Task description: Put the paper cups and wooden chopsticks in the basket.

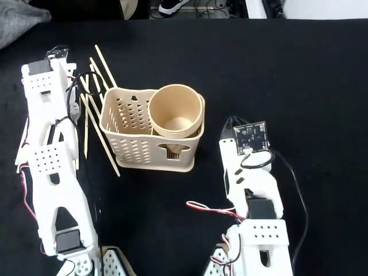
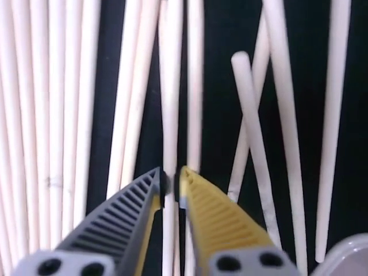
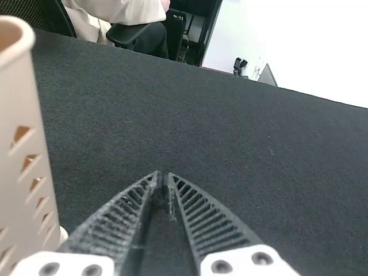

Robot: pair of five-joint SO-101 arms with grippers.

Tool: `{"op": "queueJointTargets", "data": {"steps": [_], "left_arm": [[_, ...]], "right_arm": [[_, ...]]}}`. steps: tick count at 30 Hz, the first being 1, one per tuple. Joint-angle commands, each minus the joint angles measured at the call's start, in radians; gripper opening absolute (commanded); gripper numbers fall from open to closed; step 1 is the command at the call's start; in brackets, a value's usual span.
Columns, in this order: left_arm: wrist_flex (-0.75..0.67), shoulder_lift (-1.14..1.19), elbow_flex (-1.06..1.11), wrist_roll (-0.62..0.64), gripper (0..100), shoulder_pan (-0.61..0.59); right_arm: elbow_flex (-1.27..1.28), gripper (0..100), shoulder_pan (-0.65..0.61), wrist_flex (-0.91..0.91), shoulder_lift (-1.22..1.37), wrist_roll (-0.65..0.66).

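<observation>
A perforated basket [image 1: 132,138] is being shown on a black table [image 1: 287,75]. The paper cups [image 1: 175,109] are already sitting nested inside it, at the end nearer the right arm. The wooden chopsticks [image 1: 104,144] are lying loose on the table just beside the basket's opposite wall.

The left gripper [image 2: 171,183] is being held low over this scatter. Its jaws are drawn almost together on a single chopstick [image 2: 171,86] running between the tips, and other sticks are lying close on either side. The right gripper [image 3: 164,175] is being held over bare table on the cup side of the basket, its jaws pressed together on nothing.

The step in hand is judged to be the lifting of that one stick. It is best done with a firm pinch and a straight rise, so that neighbouring sticks are not dragged along. Being long, the stick is likely to tilt. It should be carried over the basket's free half, beside the cups, and lowered end first before being released.
</observation>
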Motion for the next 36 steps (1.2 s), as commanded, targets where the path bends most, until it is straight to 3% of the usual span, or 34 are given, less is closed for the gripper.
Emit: {"op": "queueJointTargets", "data": {"steps": [1, 10, 12, 25, 29, 36], "left_arm": [[0.021, 0.009, 0.019, 0.0, 14, -0.016], [0.021, 0.014, 0.019, 0.025, 7, -0.022], [0.021, 0.014, 0.019, 0.023, 2, -0.021], [0.026, -0.014, -0.051, 0.025, 3, 0.004], [0.026, -0.163, 0.021, 0.066, 3, 0.002], [0.021, -0.629, 0.317, 0.135, 3, 0.01]], "right_arm": [[-0.004, 1.1, 0.012, 0.0, -0.001, 0.002], [-0.004, 1.1, 0.012, 0.0, -0.001, 0.002], [-0.004, 1.1, 0.012, 0.0, -0.001, 0.002], [-0.004, 1.1, 0.012, 0.0, -0.001, 0.002], [-0.004, 1.1, 0.012, -0.002, -0.001, 0.002], [-0.004, 1.1, 0.012, -0.002, -0.001, 0.002]]}}
